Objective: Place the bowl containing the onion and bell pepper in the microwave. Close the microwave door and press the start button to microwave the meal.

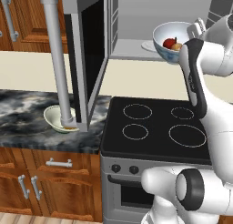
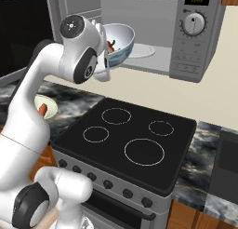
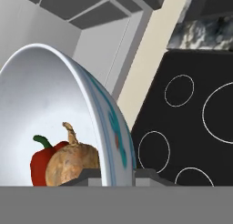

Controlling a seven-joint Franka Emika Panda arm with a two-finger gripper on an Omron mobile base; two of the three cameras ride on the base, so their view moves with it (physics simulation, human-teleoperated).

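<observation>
**Bowl held at the microwave opening, above the stove**

Bowl [image 1: 170, 42] is off the worktop, raised in the air just in front of the open microwave [image 2: 195, 35], at the level of its cavity floor. It is tilted. Inside it lie the onion [image 3: 73, 166] and the bell pepper [image 3: 42, 161], touching each other low against the white inner wall.

Gripper [image 3: 111, 175]: in the hand view the bowl's rim passes between the two fingertips, one inside the wall and one outside, so the gripper is pinching the bowl by its rim.

Surroundings:
- Microwave cavity is pale grey, with a round white plate [image 2: 139, 50] on its floor just behind the bowl.
- Microwave door [image 1: 88, 59] stands swung wide to the left of the opening, its long silver handle [image 1: 58, 59] reaching down in front of the worktop.
- Dial [image 2: 192, 24] and display sit on the panel right of the cavity.
- Black stove [image 1: 157, 125] with four ring burners lies directly under the bowl.
- Second, shallower bowl [image 1: 57, 118] with orange food rests on the dark marble worktop [image 1: 27, 116] left of the stove, partly hidden behind the handle.
- The robot's own forearm covers part of the held bowl in both base views.
</observation>
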